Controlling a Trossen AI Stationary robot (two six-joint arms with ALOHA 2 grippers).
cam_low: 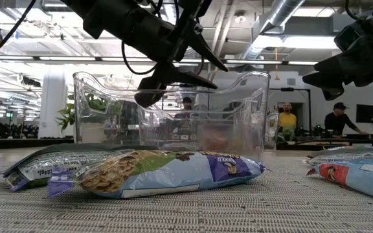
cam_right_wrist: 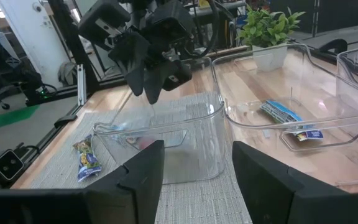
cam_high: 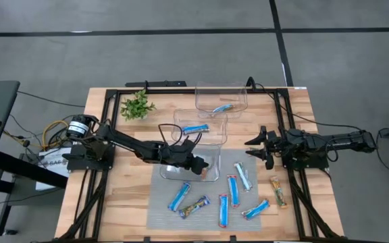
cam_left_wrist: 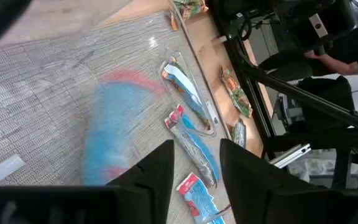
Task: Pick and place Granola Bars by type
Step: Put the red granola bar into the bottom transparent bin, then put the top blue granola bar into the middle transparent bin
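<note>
Presently, the left gripper (cam_high: pixel 198 164) is held with its fingers apart and empty above the nearest clear bin (cam_high: pixel 189 162), a placing that is judged to suit dropping a bar into that bin. Something reddish shows faintly through the bin's wall in the low view, but its kind cannot be told. The right gripper (cam_high: pixel 258 146), fingers likewise spread and holding nothing, is kept waiting beside the bin, toward the right edge of the counter (cam_high: pixel 296 111).

Three bins of thin, glossy, transparent plastic with rounded rims are set in a row so that each may take one type. A bright blue bar (cam_high: pixel 195 128) lies in the middle bin (cam_high: pixel 201 125) and a pale silvery-blue bar (cam_high: pixel 222 108) in the farthest bin (cam_high: pixel 221 99).

The remaining granola bars (cam_high: pixel 232 190), flat and oblong in crinkled foil wrappers, are spread on a grey ribbed mat (cam_high: pixel 161 216) just in front of the nearest bin; an orange-brown bar (cam_high: pixel 277 191) lies off the mat on bare wood.
</note>
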